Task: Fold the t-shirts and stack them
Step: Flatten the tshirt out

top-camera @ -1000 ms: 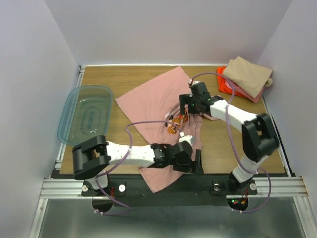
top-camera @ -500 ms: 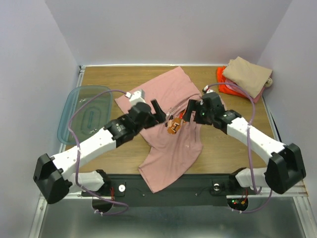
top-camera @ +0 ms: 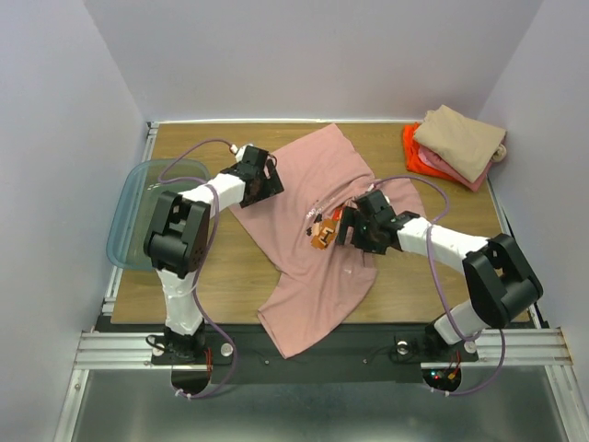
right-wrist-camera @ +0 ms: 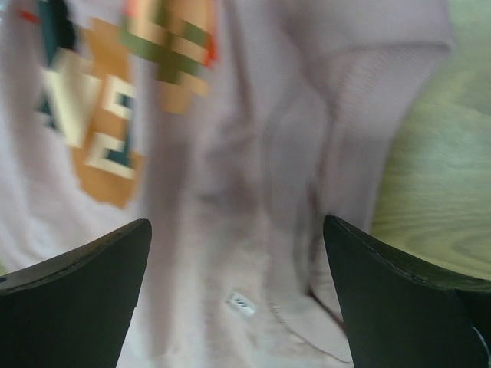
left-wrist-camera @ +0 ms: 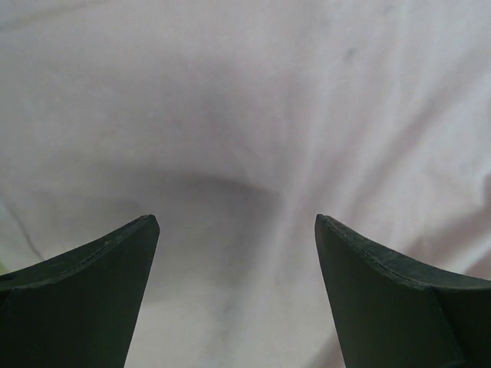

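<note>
Pink cotton lies crumpled across the middle of the counter (top-camera: 433, 285): the pink tee (top-camera: 308, 276) is not yet folded. Folded tees (top-camera: 457, 143) are already stacked at the far right corner. The left claw (top-camera: 270, 180) and right claw (top-camera: 342, 230) are held wide over the pink tee, with nothing gripped.

wood table (top-camera: 386, 143) boxed in on three sides by plain pale walls: back wall (top-camera: 313, 55) at 12, left wall (top-camera: 46, 184) at 9, right wall (top-camera: 552, 138) at 3. silver rail (top-camera: 110, 348) along the table's 6 o'clock edge, grey metal sheet (top-camera: 322, 410) past it. light's soft and even, with a faint purple tint.
</note>
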`<control>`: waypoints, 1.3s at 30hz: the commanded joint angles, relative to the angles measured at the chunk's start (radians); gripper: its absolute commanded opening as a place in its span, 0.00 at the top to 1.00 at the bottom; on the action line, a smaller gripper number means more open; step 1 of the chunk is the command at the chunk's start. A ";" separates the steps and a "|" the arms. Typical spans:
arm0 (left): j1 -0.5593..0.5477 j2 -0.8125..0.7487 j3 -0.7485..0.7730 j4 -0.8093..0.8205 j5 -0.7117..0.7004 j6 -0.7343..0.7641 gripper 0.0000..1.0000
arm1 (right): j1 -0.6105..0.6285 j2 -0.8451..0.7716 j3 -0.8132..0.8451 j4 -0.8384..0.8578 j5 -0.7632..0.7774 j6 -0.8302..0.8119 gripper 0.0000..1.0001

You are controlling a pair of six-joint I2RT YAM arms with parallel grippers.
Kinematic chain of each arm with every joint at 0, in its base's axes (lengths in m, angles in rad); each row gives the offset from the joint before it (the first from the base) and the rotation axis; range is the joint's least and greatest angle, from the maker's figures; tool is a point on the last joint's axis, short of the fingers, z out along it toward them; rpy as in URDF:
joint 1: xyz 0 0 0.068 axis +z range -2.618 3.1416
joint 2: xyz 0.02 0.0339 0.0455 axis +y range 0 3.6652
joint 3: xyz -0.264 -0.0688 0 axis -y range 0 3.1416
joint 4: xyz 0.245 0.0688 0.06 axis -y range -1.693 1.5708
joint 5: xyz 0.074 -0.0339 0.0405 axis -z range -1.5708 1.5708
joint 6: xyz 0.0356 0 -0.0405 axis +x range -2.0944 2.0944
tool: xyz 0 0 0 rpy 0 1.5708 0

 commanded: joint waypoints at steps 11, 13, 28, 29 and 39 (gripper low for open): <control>0.007 -0.076 -0.315 0.085 0.027 -0.077 0.06 | -0.235 0.002 -0.141 0.025 0.075 0.012 0.00; 0.004 -0.146 -0.462 0.148 0.056 -0.114 0.06 | -0.302 -0.032 -0.160 0.025 0.067 0.000 0.00; -0.350 -0.853 -1.049 0.131 0.251 -0.520 0.07 | -0.468 -0.081 -0.103 -0.025 0.095 -0.101 0.00; -0.359 -0.892 -1.035 0.079 0.202 -0.526 0.07 | -0.470 -0.069 -0.082 -0.028 0.068 -0.139 0.00; -0.350 -1.119 -0.721 -0.192 -0.235 -0.435 0.02 | -0.468 -0.075 0.167 -0.052 0.023 -0.250 0.00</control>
